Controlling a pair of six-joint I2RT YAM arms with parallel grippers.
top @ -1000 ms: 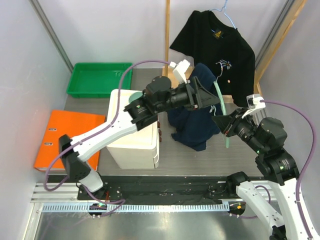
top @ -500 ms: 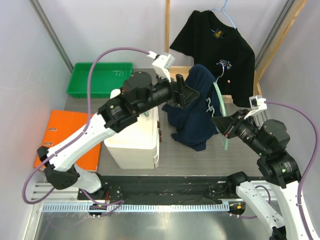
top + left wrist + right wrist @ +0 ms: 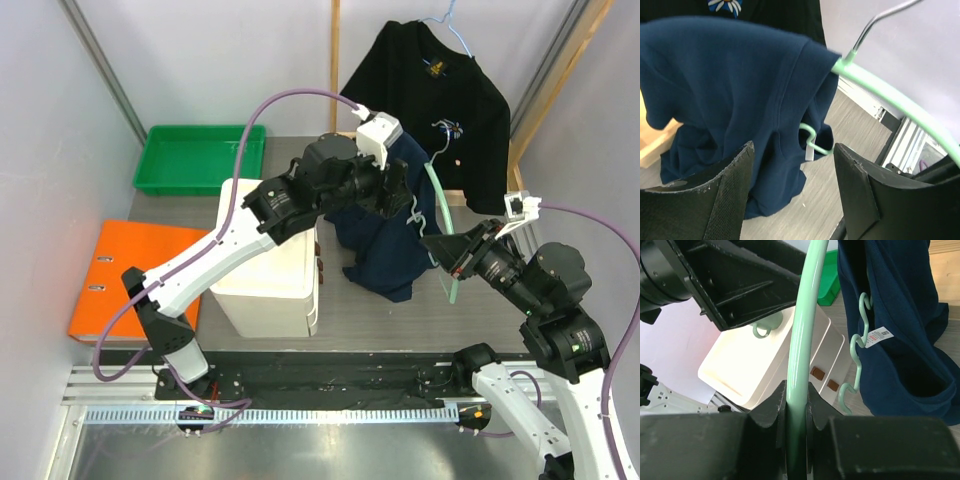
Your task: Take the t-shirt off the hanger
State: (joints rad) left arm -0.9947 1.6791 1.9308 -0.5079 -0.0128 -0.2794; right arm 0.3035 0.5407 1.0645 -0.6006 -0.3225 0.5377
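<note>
Clamps the mint hanger [image 3: 805, 315] in the right end effector [image 3: 796, 396]; holds the left end effector [image 3: 792, 152] wide open beside the navy t-shirt [image 3: 725, 85], gripping nothing.

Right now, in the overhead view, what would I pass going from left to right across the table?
binder → box → navy t-shirt → right arm

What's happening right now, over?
Right gripper clamped on green hanger. Left gripper open, facing navy t-shirt. Shirt on one hanger arm only. Nothing blocking.
</note>
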